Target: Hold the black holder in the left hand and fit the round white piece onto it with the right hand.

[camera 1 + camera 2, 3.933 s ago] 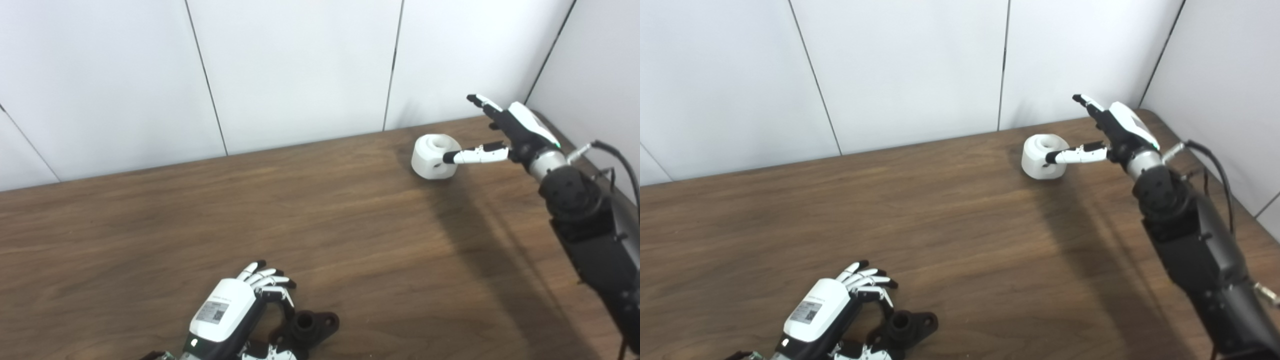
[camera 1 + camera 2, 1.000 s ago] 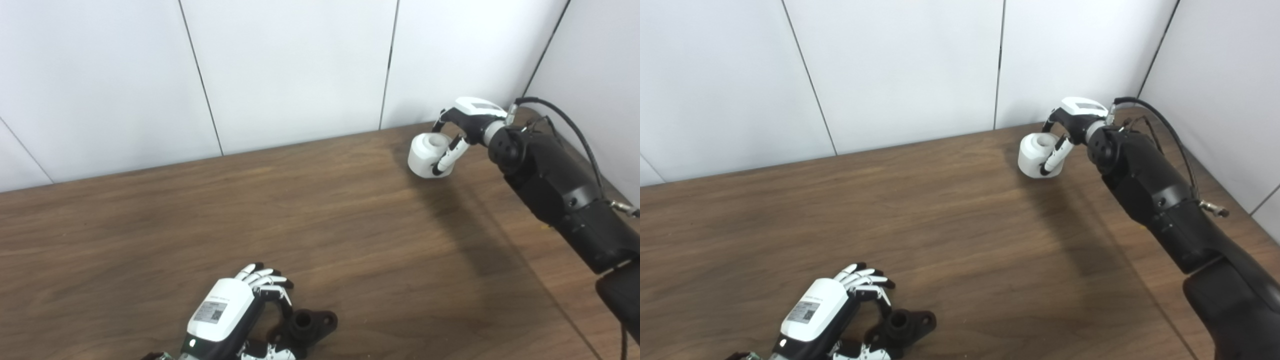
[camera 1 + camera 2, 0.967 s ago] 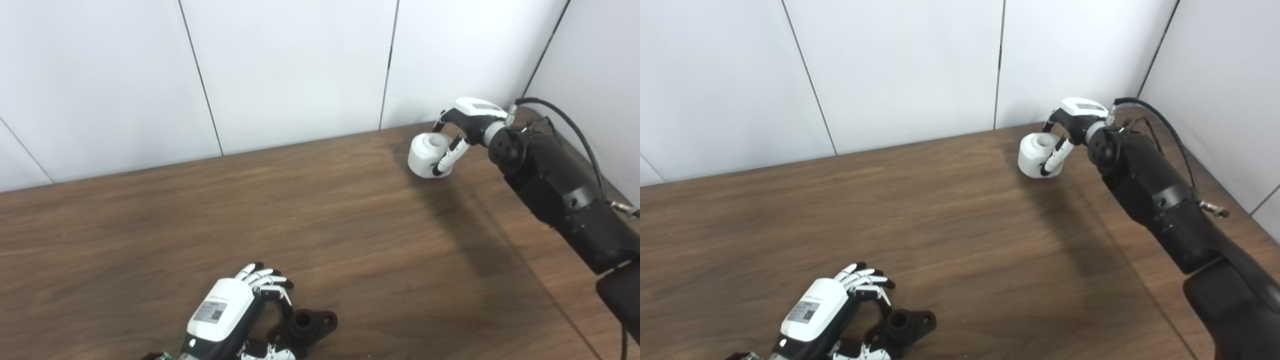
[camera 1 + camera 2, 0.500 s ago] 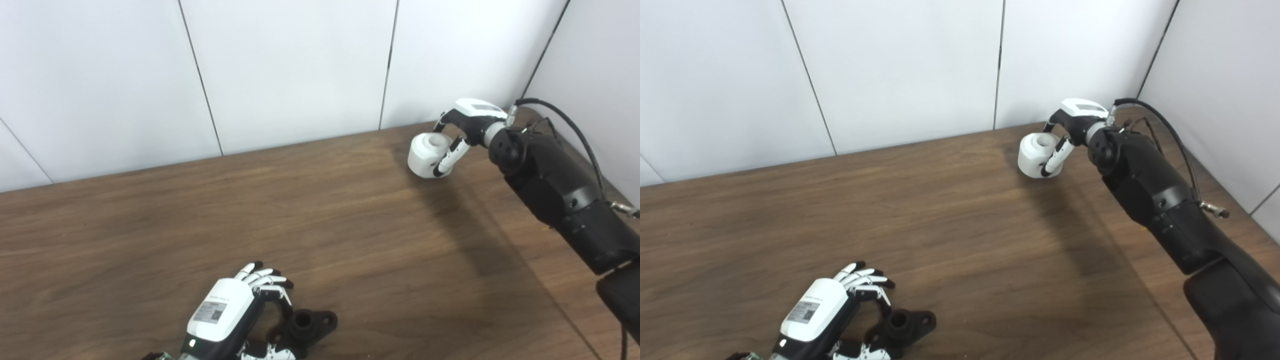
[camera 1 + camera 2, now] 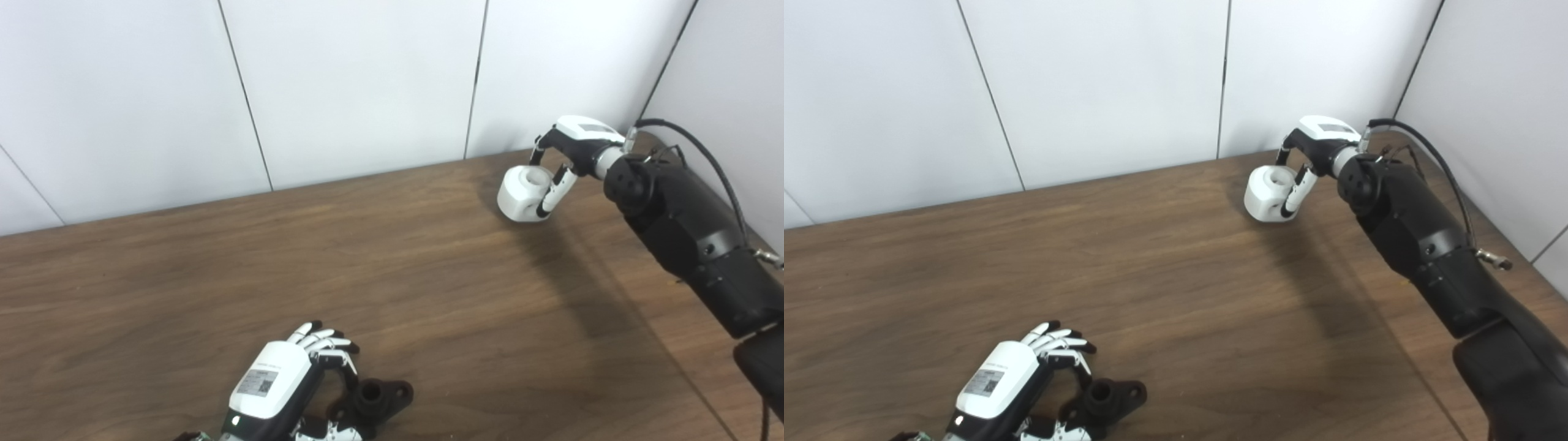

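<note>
Between the right hand [image 5: 572,147] fingers [image 5: 554,190] sits the round white piece [image 5: 520,195].

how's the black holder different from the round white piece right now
The black holder is dark and low with flat lugs around a hub; the round white piece is a pale, chunky cylinder with a hole on top. The holder sits at the near edge by the left hand; the white piece is far right, gripped by the right hand and tilted. Both are over the wooden table.

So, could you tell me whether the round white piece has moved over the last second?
Yes. The round white piece, gripped by the right hand, has tilted and shifted slightly left, away from the wall corner.
</note>
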`<state>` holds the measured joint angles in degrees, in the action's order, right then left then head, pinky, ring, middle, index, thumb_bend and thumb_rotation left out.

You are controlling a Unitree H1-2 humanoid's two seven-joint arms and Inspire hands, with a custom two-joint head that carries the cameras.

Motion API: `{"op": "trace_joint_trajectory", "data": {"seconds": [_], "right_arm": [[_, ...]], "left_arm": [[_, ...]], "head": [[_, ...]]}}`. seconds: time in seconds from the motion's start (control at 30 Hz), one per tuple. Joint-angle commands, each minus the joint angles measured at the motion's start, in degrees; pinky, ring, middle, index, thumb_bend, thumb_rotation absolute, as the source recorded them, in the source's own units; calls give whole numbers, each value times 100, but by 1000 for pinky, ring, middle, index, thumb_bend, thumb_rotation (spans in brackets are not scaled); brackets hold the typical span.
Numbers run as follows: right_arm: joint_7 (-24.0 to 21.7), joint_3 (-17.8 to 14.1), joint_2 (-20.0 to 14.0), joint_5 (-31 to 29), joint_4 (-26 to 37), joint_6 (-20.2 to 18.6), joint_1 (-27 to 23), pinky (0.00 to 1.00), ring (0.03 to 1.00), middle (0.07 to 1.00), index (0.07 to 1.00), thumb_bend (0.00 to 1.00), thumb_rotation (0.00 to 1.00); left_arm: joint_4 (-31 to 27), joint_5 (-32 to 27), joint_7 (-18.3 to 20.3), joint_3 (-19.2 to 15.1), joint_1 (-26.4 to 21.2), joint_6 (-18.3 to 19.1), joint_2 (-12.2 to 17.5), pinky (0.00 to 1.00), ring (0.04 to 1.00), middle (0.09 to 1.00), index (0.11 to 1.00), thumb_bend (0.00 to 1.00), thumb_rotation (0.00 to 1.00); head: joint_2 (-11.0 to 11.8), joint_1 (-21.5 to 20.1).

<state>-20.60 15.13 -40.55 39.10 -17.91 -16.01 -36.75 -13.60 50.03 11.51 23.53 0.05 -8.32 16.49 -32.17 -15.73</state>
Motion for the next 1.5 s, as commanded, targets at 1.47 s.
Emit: {"op": "trace_joint_trajectory", "data": {"seconds": [1.47], "right_arm": [[-3317, -108, 757, 769, 6135, -1002, 730, 1000, 953, 856, 484, 524, 143]], "left_arm": [[-157, 368, 456, 211, 140, 641, -89, 1000, 875, 781, 485, 523, 56]], "head": [[-975, 1044]]}}
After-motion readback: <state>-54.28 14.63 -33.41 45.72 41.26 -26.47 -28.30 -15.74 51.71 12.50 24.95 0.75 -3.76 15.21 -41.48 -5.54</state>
